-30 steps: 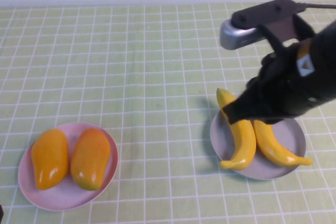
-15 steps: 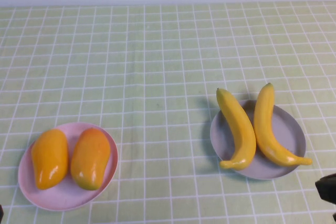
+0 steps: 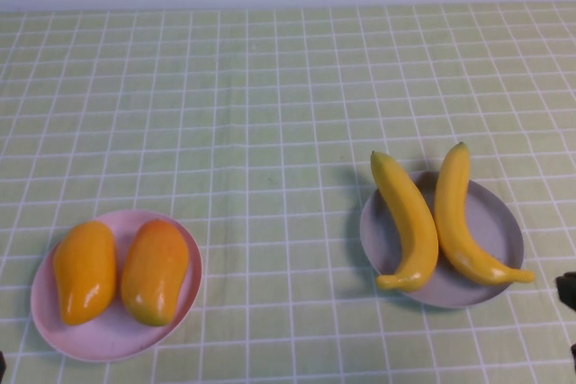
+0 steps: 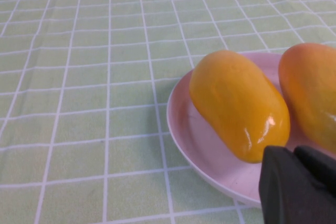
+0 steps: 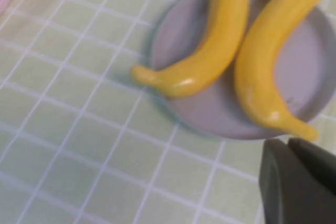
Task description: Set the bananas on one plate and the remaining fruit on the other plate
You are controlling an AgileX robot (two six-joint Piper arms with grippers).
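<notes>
Two yellow bananas lie side by side on the grey-blue plate at the right. Two orange-yellow mangoes lie on the pale pink plate at the front left. My right gripper is shut and empty, well above the table, off the front right of the grey-blue plate; only a dark bit of it shows at the high view's right edge. My left gripper is shut and empty, above the table, off the front left of the pink plate.
The table is covered by a green checked cloth with white lines. A pale wall runs along its far edge.
My right arm has drawn back from over the grey-blue plate to the front right edge of the view. Both bananas now show uncovered on that plate. The left arm has not moved.
</notes>
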